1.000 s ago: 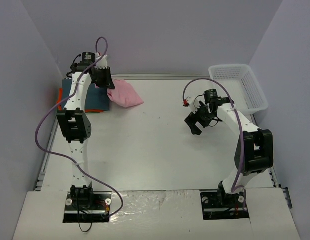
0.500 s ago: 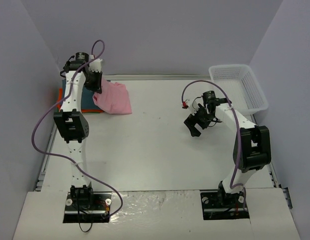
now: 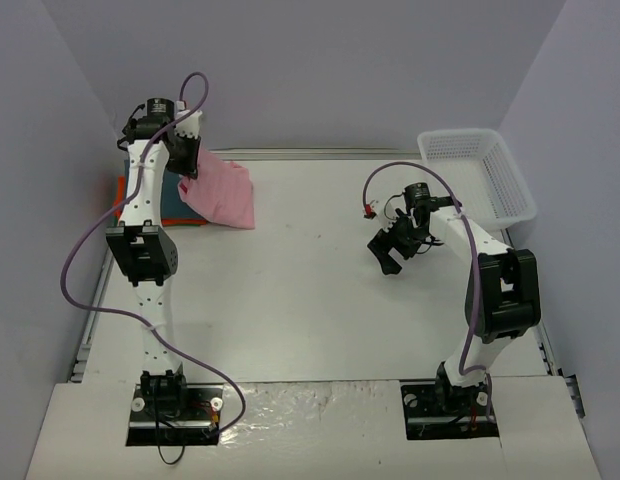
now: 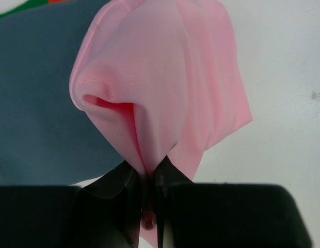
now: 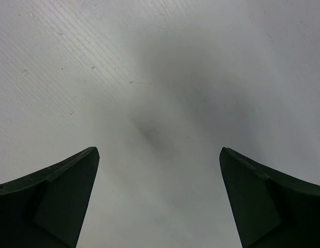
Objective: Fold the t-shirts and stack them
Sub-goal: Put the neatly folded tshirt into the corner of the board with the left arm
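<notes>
Hanging from left tool [image 4: 147, 174], pink t-shirt [image 4: 160, 77] partly hiding grey shirt [image 4: 36, 108]

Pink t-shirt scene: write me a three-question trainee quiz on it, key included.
1. True or false: the left jaws are shut on the pink t-shirt.
2. Where on the table does the white basket stand?
3. What do the right jaws hold? A: the pink t-shirt. B: the basket. C: nothing.
Key: 1 true. 2 the far right corner. 3 C; they stand open above bare table.
</notes>
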Available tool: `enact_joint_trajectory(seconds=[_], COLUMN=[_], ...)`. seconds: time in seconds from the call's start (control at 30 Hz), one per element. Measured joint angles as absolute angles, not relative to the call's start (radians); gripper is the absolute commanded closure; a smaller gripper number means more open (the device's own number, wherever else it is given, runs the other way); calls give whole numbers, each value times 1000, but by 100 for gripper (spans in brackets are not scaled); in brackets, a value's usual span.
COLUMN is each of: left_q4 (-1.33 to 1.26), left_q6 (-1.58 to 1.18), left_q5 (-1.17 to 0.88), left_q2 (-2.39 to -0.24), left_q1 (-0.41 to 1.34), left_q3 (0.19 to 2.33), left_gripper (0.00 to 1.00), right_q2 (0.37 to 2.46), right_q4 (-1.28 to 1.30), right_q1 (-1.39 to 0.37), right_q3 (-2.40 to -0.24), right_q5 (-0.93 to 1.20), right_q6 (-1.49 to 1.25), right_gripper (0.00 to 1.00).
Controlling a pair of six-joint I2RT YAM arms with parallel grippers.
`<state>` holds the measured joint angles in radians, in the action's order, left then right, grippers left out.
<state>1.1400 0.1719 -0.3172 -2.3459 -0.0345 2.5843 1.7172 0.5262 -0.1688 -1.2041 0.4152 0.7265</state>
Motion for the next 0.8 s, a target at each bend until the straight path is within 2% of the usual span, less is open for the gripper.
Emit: enact_joint_trajectory(seconds=[0.8], left_q4=[1079], left_q6=[210], left_q5=[-232], left_q2=[-2253], left_q1=[-33], left_q3=[2629], left_gripper=[98], right_q2=[1751], right_q4=[524], right_q1=[-169], right_q3=[-1201], right_q5=[408], right_q6=[726], right_gripper=[0])
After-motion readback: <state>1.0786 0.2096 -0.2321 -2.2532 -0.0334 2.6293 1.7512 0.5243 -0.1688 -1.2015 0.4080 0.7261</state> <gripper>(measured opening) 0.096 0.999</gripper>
